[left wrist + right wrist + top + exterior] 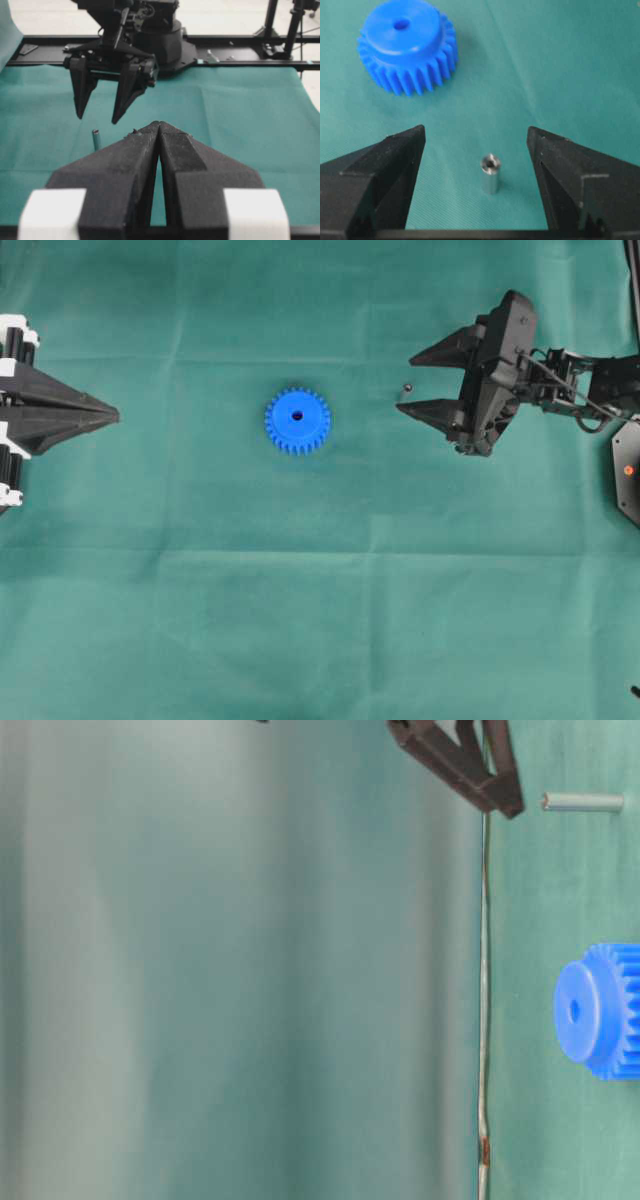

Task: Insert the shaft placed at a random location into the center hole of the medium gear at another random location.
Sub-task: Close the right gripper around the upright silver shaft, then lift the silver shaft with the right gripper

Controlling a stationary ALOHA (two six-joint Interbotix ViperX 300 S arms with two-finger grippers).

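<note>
Right of centre on the green-covered worktop (320,640), the shaft (407,390) is standing upright on end, its long axis vertical, well apart from the medium gear (297,421) lying flat to its left with the center hole (297,416) facing up. The right claw (408,386) is hanging above with its fingers spread wide and empty, the shaft sitting between them in the wrist view (490,174). The left claw (112,415) is resting closed at the far left edge, holding nothing. Judgement: the right arm is nearer; a straight descent should bracket the shaft.
</note>
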